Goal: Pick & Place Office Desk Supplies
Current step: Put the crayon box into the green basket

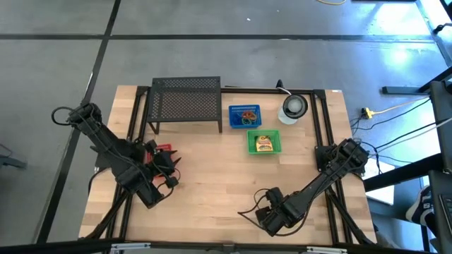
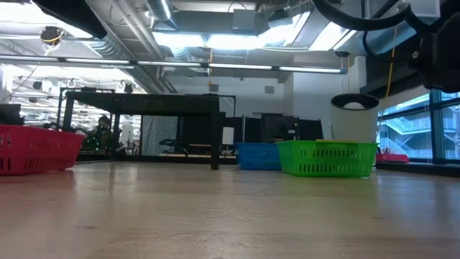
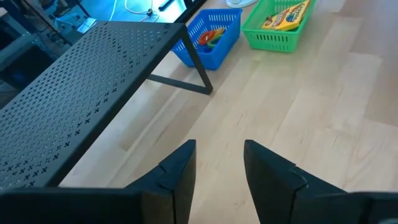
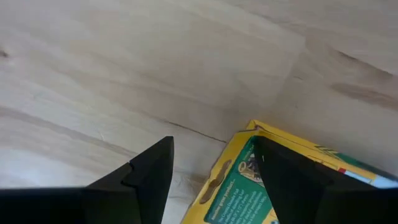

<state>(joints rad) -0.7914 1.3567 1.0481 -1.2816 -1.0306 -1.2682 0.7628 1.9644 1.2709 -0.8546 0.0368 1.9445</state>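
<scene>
Right gripper over yellow-green box, seemingly.

Ahead of the left end effector, across bare worktop: mesh rack standing to one side, basket of loops just past the rack's leg, and basket with a packet close beside that one. Close against the same end effector, a third basket. Beyond both baskets, at the far edge, a round object. Directly under the right end effector, flat on the worktop, a box, its corner between the fingers.
</scene>
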